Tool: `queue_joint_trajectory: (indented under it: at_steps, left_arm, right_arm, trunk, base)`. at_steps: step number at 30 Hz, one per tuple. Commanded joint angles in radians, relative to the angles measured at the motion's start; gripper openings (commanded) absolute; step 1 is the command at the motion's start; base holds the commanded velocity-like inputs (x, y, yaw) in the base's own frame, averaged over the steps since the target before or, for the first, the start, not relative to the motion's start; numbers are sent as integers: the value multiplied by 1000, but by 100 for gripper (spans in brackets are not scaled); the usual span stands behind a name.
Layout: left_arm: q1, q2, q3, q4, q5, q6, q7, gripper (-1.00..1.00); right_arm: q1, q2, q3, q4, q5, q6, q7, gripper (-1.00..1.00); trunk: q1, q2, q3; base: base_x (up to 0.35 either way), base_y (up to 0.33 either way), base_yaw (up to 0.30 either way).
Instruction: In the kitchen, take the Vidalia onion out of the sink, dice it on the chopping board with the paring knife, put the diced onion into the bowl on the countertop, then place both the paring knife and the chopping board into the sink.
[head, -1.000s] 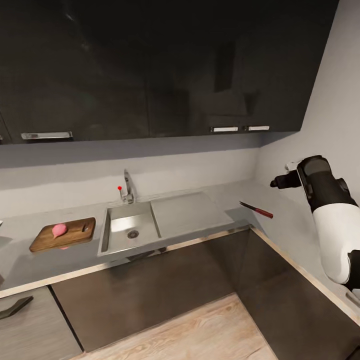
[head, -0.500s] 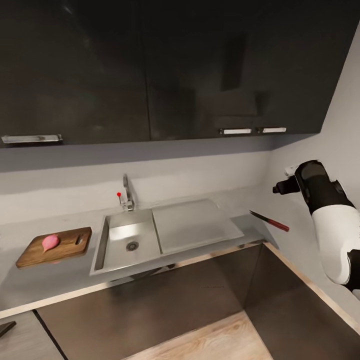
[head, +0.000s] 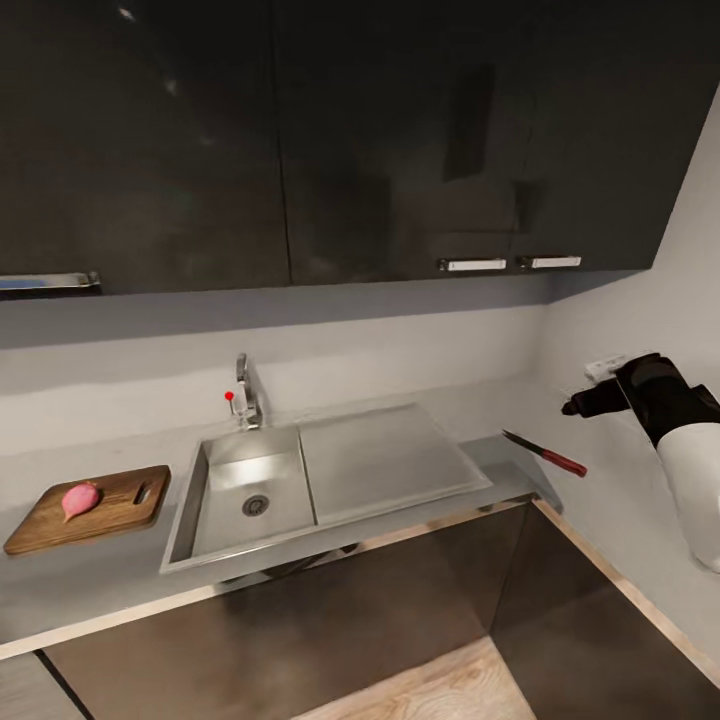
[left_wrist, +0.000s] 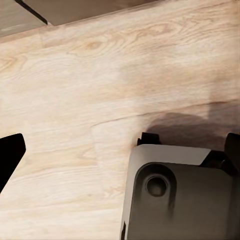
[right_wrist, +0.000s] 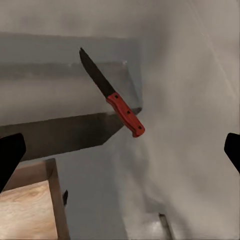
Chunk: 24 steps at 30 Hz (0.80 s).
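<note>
Red-handled paring knife (right_wrist: 112, 95) lies beneath the raised right pincer (right_wrist: 120, 150), spread wide, empty.

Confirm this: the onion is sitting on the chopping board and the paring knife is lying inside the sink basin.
Not quite. The Vidalia onion is on the chopping board, but the paring knife lies on the countertop, past the drainboard on the sink's right, as the head view shows.

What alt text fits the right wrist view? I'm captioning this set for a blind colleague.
A paring knife with a dark pointed blade and red handle lies on the grey countertop, ahead of the right gripper, whose two dark fingertips sit wide apart at the frame's edges. Light wooden floor shows past the counter's edge.
</note>
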Motion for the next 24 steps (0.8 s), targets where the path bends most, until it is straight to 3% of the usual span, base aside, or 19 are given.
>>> queue_joint_trajectory:
  at_steps: [1,6,16,24]
  left_arm:
    - [-1,-1,-8,4,7,-6,0,100]
    - [-1,-2,-8,4,7,-6,0,100]
    - [-1,-1,-8,4,7,-6,0,100]
    - [-1,4,-8,4,7,-6,0,100]
  right_arm:
    - [0,-4,-5,2,11,-6,26,100]
    - [0,-10,-5,12,11,-17,71,100]
    - [0,-14,-5,37,9,-20,97,100]
    - [0,-25,-7,65,12,-80,225,100]
  trunk:
    - [0,-1,-1]
    - [0,-1,-1]
    - [0,-1,-1]
    - [0,-1,-1]
  base:
    - [44,-81,0]
    - [108,-131,0]
    - [190,-83,0]
    - [54,-14,0]
